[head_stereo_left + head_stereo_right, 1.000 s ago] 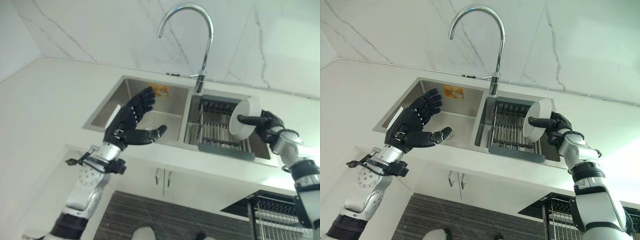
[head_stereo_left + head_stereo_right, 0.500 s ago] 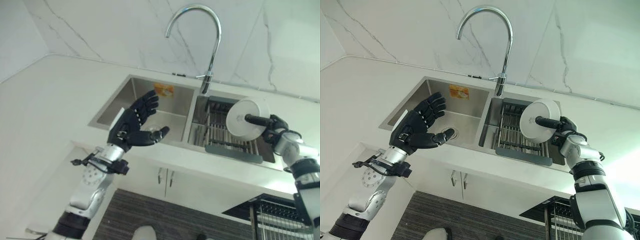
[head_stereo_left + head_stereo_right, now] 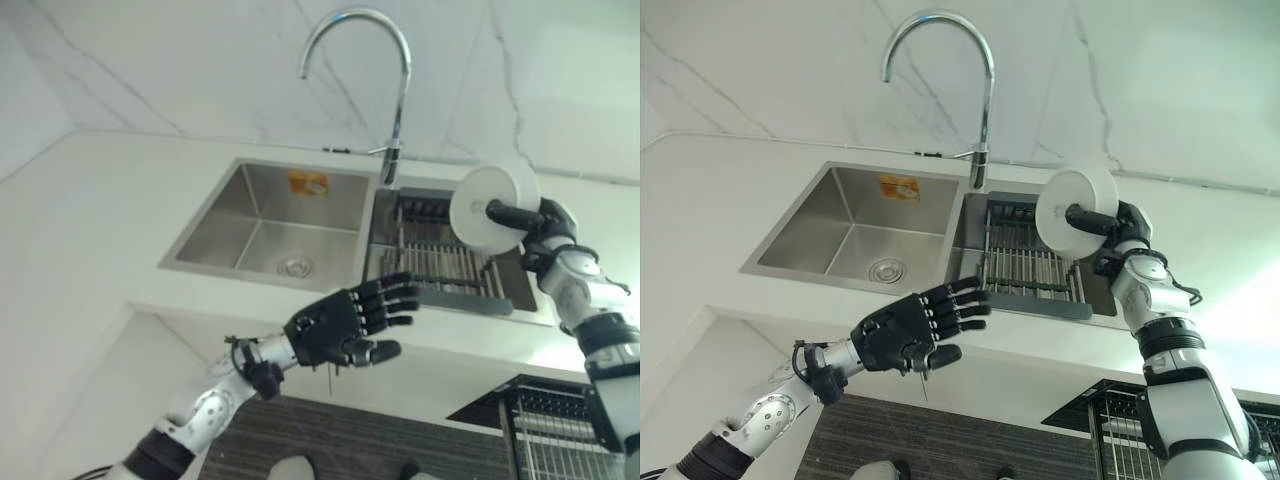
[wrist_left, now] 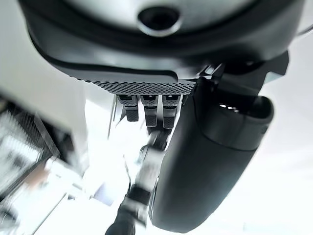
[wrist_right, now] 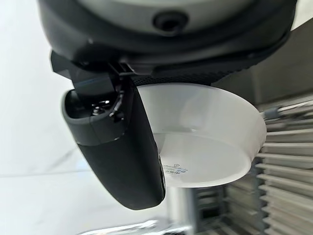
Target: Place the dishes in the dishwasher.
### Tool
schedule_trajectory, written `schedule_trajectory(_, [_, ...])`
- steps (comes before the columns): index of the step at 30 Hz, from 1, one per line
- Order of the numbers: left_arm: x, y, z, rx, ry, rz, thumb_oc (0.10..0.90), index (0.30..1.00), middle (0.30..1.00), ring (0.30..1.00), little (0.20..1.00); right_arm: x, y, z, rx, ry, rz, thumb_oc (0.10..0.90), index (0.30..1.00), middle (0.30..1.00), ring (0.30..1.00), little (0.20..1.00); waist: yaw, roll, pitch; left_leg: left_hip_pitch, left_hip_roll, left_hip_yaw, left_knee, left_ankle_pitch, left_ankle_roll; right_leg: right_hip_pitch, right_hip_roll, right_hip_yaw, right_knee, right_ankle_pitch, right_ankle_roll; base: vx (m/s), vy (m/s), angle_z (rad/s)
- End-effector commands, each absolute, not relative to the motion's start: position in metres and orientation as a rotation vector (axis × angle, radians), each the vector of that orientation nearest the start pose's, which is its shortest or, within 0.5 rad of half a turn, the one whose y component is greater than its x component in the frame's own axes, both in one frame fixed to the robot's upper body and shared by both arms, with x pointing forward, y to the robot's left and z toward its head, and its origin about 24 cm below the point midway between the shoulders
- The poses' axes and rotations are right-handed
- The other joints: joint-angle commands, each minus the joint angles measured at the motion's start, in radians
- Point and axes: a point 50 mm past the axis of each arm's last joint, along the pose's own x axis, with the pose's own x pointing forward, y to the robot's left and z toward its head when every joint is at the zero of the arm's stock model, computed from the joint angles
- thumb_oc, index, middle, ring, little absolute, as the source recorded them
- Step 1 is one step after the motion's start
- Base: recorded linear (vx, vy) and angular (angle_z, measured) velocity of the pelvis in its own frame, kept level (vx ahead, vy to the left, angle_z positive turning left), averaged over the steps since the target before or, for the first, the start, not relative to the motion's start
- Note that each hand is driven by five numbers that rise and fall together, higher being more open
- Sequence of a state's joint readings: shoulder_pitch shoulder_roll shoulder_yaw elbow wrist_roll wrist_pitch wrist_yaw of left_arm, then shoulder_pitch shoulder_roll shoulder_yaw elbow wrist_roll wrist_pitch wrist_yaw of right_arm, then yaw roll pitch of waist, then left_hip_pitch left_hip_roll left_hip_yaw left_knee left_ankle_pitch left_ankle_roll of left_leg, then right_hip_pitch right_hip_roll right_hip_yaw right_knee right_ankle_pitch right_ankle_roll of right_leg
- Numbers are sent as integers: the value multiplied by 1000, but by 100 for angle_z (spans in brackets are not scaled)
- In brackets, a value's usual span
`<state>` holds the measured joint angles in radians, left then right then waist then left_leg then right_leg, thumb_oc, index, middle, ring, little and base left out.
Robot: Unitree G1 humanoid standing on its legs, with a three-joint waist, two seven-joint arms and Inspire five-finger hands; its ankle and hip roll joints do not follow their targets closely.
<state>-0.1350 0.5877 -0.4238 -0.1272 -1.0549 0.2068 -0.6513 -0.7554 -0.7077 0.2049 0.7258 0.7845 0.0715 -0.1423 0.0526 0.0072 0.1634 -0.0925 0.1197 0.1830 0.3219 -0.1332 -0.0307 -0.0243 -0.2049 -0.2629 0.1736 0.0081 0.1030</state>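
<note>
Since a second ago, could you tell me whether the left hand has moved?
Yes. The left hand has moved from over the sink's left basin to in front of the counter edge, toward the robot.

A sink (image 3: 200,235) is sitting sunk in the counter (image 3: 90,210), with a basin on the left and a rack (image 3: 440,262) lying in the right compartment. The tap (image 3: 392,150) is standing at the far edge, between the two. The right hand (image 3: 545,228) is holding a bowl (image 3: 488,205) above the rack's right end. The left hand (image 3: 345,325) is hanging at the near side, in front of the counter edge. A basket (image 3: 560,435) is sitting low at the near right.
</note>
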Motion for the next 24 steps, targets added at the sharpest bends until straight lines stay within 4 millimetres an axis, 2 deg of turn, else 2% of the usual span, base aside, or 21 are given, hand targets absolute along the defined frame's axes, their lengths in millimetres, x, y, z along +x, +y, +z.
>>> schedule_trajectory(1, [217,99,98,-591,51,-1343,800,900,900,900,900,366,-277,261,54,-481,-212,400,300,300,300,300,1,-7,-86,49,43,-5,-22,-47,-72,-1,-26,-1,126,-148,42,27,50,-15])
schedule_trajectory(5, [203,104,80,-525,166,-1400,800,900,900,900,900,347,-256,275,80,-628,-114,400,300,300,300,300,-24,-1,-86,51,37,6,-22,-55,-63,-14,-24,25,126,-143,50,14,57,-6])
schedule_trajectory(9, [194,107,71,-498,240,-1439,800,900,900,900,900,331,-246,271,53,-686,-90,400,300,300,300,300,-44,2,-86,54,30,18,-22,-63,-55,-24,-27,44,126,-137,60,26,66,-17])
schedule_trajectory(13, [179,106,65,-523,317,-1497,800,900,900,900,900,302,-239,261,64,-779,-97,400,300,300,300,300,-89,6,-77,56,20,43,-22,-75,-39,-45,-30,85,126,-121,78,37,97,-17])
schedule_trajectory(18, [170,94,53,-560,402,-1534,800,900,900,900,900,276,-230,254,171,-822,-36,400,300,300,300,300,-140,-5,-55,57,-6,56,-22,-99,-14,-77,-40,146,126,-91,103,29,105,-26])
schedule_trajectory(21, [165,94,35,-487,505,-1508,800,900,900,900,900,266,-227,241,270,-793,46,400,300,300,300,300,-172,-20,-32,55,-28,63,-22,-109,8,-112,-51,195,126,-52,126,17,102,-32])
schedule_trajectory(23, [163,95,25,-457,546,-1479,800,900,900,900,900,260,-227,237,309,-802,61,400,300,300,300,300,-181,-29,-13,49,-36,63,-22,-113,18,-142,-61,209,126,-22,137,-73,55,-60])
schedule_trajectory(24, [163,96,15,-421,580,-1438,800,900,900,900,900,259,-224,234,354,-811,99,400,300,300,300,300,-185,-38,5,42,-38,75,-22,-115,21,-180,-75,197,126,15,145,-154,28,-81])
